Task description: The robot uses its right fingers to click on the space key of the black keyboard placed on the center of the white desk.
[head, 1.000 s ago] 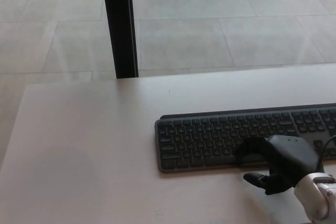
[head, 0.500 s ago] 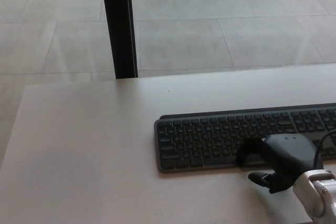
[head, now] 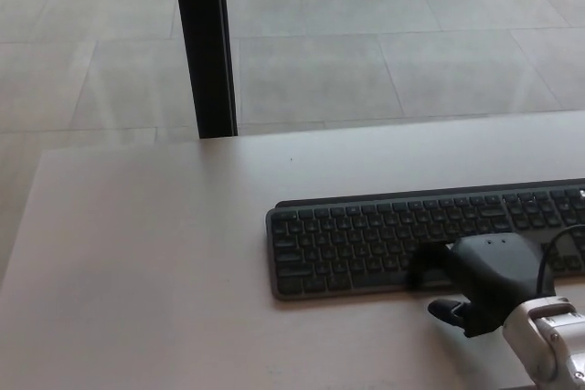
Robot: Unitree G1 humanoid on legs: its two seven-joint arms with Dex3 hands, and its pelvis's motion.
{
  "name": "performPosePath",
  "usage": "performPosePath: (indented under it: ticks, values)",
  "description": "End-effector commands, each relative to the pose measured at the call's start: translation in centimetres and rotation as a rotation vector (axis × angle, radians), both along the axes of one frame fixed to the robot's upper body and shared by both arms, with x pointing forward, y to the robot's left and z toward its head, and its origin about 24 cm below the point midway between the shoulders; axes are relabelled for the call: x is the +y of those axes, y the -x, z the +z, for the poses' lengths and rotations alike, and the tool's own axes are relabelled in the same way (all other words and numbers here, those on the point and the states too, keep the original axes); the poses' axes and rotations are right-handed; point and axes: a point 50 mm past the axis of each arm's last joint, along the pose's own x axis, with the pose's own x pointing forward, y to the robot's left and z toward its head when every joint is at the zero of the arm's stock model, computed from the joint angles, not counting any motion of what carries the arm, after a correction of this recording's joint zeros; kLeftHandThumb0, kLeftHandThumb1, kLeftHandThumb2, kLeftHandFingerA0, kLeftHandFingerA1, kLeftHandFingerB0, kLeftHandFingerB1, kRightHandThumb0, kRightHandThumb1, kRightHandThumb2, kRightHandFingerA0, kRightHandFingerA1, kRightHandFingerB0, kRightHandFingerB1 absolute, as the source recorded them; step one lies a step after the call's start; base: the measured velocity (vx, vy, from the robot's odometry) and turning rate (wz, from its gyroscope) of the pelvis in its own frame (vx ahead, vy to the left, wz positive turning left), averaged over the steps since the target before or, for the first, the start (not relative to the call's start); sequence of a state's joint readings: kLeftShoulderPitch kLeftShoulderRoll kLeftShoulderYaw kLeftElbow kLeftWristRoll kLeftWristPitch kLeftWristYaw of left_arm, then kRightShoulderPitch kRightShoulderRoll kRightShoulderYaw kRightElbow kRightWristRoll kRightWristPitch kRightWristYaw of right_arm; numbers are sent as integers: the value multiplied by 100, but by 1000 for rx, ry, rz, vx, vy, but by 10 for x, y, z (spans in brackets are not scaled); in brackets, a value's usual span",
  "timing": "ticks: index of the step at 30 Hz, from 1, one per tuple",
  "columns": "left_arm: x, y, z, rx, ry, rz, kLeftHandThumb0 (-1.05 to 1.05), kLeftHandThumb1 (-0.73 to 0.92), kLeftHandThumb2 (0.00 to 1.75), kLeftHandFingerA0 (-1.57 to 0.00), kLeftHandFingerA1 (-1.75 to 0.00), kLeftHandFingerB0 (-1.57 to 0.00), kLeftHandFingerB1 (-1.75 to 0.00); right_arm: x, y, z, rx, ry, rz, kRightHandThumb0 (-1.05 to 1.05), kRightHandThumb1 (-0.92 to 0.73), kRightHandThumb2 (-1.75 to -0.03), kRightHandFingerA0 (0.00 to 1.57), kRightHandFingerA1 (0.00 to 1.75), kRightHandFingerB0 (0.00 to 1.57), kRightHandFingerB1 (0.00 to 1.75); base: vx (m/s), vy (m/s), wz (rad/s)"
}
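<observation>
A black keyboard (head: pixel 384 239) lies flat on the white desk (head: pixel 155 262), reaching from the middle to the right edge of the head view. My right hand (head: pixel 480 280) comes in from the lower right. It rests over the keyboard's front row, and its fingers (head: pixel 425 267) lie on the bottom keys about where the space key sits. The thumb (head: pixel 448 310) points left just off the keyboard's front edge, above the desk. The hand holds nothing, and it hides the keys beneath it. My left hand does not show.
A black vertical post (head: pixel 206 43) stands behind the desk's far edge at the upper left. Grey floor tiles (head: pixel 384 43) lie beyond. The desk's left edge (head: pixel 18 253) runs down the picture's left side.
The whole picture has shifted slightly, so the camera moved. My right hand has barely moved over the front keys.
</observation>
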State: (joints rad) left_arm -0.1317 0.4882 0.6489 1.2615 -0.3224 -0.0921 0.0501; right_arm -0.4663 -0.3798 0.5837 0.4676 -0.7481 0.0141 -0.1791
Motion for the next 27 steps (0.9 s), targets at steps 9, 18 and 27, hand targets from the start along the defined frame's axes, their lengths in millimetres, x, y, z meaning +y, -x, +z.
performPosePath:
  ticks: [9,18,27]
  values:
    - [8,-3,10,-6,-45,11,-48,58,57,-76,-82,-71,-63,-2,31,-37,106,196,133,-48,-66,-60,82,154,59,53,0,0,0]
    - [8,-2,9,-9,-41,16,-50,56,57,-78,-77,-72,-63,-8,31,-38,97,227,134,-46,-66,-59,83,151,59,50,0,0,0]
    - [8,-2,9,2,-40,14,-50,59,58,-79,-79,-70,-64,-14,14,-17,46,214,89,-50,-68,-60,79,160,57,52,0,0,0]
